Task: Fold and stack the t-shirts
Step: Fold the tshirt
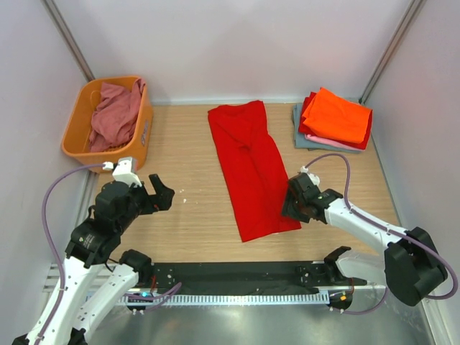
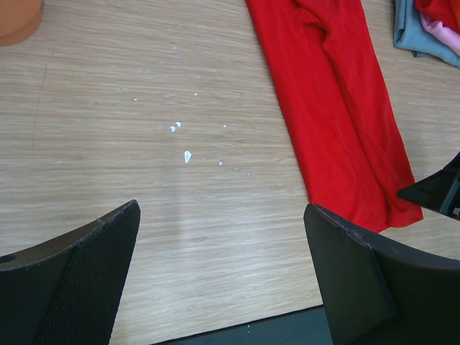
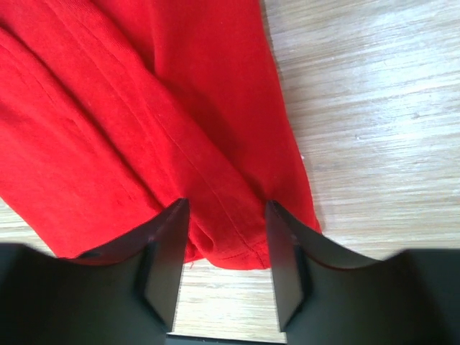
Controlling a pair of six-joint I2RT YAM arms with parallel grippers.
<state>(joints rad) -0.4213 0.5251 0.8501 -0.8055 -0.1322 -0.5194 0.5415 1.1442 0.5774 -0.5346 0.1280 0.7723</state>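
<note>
Right gripper (image 1: 291, 206) at the near-right corner of the large red t-shirt (image 1: 251, 169).

From this claw the shirt stretches away toward 11 o'clock. Its fingers (image 3: 167, 251) stand half spread, straddling a fold of the hem, cloth filling the gap; whether they pinch it I cannot tell. The shirt lies flat mid-table (image 1: 187, 144), long axis running 11 to 5 o'clock. The left gripper (image 1: 164, 192), at its 8 o'clock, is spread wide over bare wood.
</note>
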